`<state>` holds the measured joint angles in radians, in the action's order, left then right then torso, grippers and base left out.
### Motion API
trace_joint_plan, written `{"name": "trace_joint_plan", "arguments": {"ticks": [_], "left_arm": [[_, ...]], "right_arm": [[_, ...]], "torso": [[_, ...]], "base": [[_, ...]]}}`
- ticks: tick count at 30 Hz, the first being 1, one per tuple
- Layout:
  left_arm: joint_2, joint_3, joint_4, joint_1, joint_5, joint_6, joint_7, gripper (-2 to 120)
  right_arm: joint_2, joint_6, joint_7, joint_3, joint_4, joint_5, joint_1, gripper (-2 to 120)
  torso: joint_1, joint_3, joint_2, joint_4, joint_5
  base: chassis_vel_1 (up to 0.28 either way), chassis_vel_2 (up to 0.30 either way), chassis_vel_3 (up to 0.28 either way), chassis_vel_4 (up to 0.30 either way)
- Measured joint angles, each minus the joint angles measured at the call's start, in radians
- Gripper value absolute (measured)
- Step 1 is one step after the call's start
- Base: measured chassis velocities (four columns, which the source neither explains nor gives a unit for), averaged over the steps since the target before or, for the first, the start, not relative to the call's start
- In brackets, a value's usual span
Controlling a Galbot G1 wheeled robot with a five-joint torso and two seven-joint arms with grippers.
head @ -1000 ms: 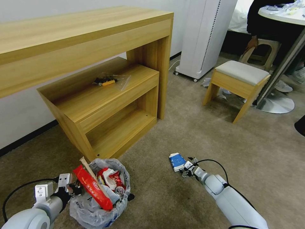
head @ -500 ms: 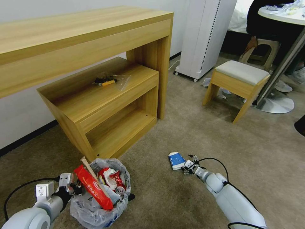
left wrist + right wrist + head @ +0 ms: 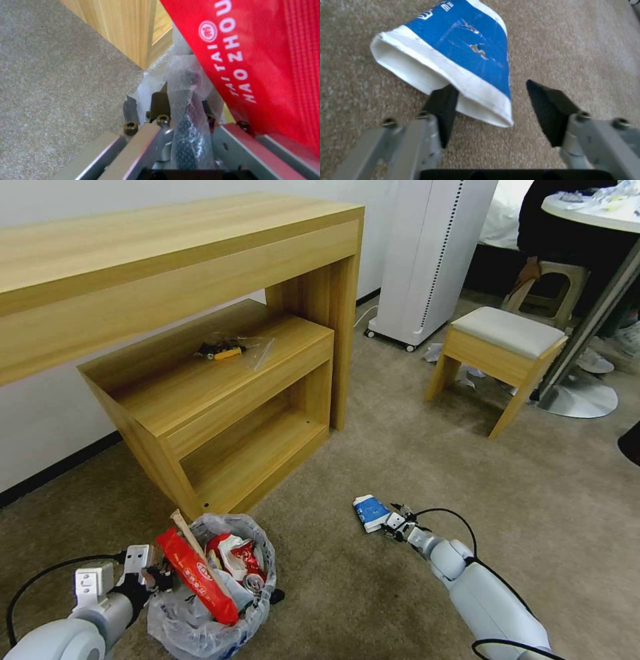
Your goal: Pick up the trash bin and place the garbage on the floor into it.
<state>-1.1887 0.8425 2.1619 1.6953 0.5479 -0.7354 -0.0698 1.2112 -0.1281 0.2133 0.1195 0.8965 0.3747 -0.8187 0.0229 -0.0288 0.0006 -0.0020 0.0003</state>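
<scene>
The trash bin (image 3: 212, 597), black with a crinkly plastic liner, hangs low over the beige carpet floor (image 3: 413, 460) at my left. My left gripper (image 3: 152, 575) is shut on its bag-wrapped rim (image 3: 187, 125). Inside lie a red wrapper (image 3: 197, 575) (image 3: 263, 50), a wooden stick (image 3: 189, 537), a red-white cup and a crushed can. A flattened blue-white cup (image 3: 371, 511) (image 3: 460, 50) lies on the floor. My right gripper (image 3: 395, 524) (image 3: 491, 107) is open at its mouth, with one fingertip (image 3: 444, 105) tucked at the white rim and the other (image 3: 549, 110) beside it.
A wooden desk (image 3: 200, 253) with a low shelf unit (image 3: 220, 400) stands just behind the bin. A cushioned stool (image 3: 503, 353), a white appliance (image 3: 430, 260) and a round table's base (image 3: 577, 397) are at the back right. Open carpet lies between them.
My right gripper has crept forward until its fingers reach the cup's rim, and the cup has shifted slightly away. The left arm and bin have barely moved.
</scene>
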Motion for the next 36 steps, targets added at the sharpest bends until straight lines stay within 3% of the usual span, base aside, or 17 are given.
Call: {"name": "trace_joint_plan", "arguments": {"ticks": [2,5,14,20,23,26,28,30,31,35,36], "left_arm": [[0.0,-0.001,0.003,0.002,-0.001,0.0,0.0,0],[-0.002,-0.002,0.013,0.008,-0.004,0.0,0.001,0],[-0.001,-0.006,0.023,0.015,-0.016,0.0,0.001,0],[0.0,-0.01,0.038,0.02,-0.014,0.0,0.002,0],[-0.001,-0.01,0.04,0.022,-0.013,0.0,0.002,0],[-0.001,-0.006,0.041,0.022,-0.01,0.0,0.002,0],[0.0,-0.005,0.041,0.022,-0.01,0.0,0.003,0],[0.0,-0.005,0.04,0.022,-0.009,0.0,0.004,0],[0.0,-0.005,0.04,0.022,-0.009,0.0,0.004,0],[-0.003,-0.007,0.031,0.021,-0.002,0.0,0.016,0],[-0.003,-0.007,0.031,0.021,-0.002,0.0,0.016,0]], "right_arm": [[0.0,0.0,0.0,0.001,0.0,-0.005,0.0,46],[-0.003,0.004,0.001,0.001,-0.003,-0.029,0.001,31],[-0.004,0.026,0.005,-0.002,-0.01,-0.088,0.003,0],[-0.013,0.008,-0.005,0.017,0.016,-0.072,-0.01,0],[-0.037,0.004,-0.008,0.032,0.082,-0.069,-0.037,0],[-0.102,0.014,-0.001,0.056,0.261,-0.098,-0.089,0],[-0.119,0.022,0.002,0.057,0.302,-0.114,-0.098,0],[-0.167,0.05,0.011,0.054,0.425,-0.17,-0.121,0],[-0.167,0.05,0.011,0.054,0.425,-0.17,-0.121,0],[-0.272,0.127,0.073,-0.017,0.74,-0.355,-0.125,0],[-0.272,0.127,0.073,-0.017,0.74,-0.355,-0.125,0]], "torso": [[0.0,0.0,0.0,0.0,0.0],[0.0,0.0,0.0,0.0,0.0],[0.0,0.0,0.0,0.0001,0.0],[0.0,0.0,0.0,0.0002,0.0002],[0.0,0.0,0.0,0.0002,0.0002],[0.0,0.0,0.0,0.0,0.0003],[0.0,0.0,0.0,0.0,0.0],[0.0,0.0,0.0,-0.0001,0.0],[0.0,0.0,0.0,-0.0001,0.0],[0.0,0.0,0.0,-0.0001,-0.0001],[0.0,0.0,0.0,-0.0001,-0.0001]], "base": [[0.0,0.0,0.0,0.0],[0.0,0.0,0.0,0.0],[0.0,0.0,0.0,0.0],[0.0,0.0,0.0,0.0],[0.0,0.0,0.0,0.0],[0.0,0.0,0.0,0.0],[0.0,0.0,0.0,0.0],[0.0,0.0,0.0,0.0],[0.0,0.0,0.0,0.0],[0.0,0.0,0.0,0.0],[0.0,0.0,0.0,0.0]]}}
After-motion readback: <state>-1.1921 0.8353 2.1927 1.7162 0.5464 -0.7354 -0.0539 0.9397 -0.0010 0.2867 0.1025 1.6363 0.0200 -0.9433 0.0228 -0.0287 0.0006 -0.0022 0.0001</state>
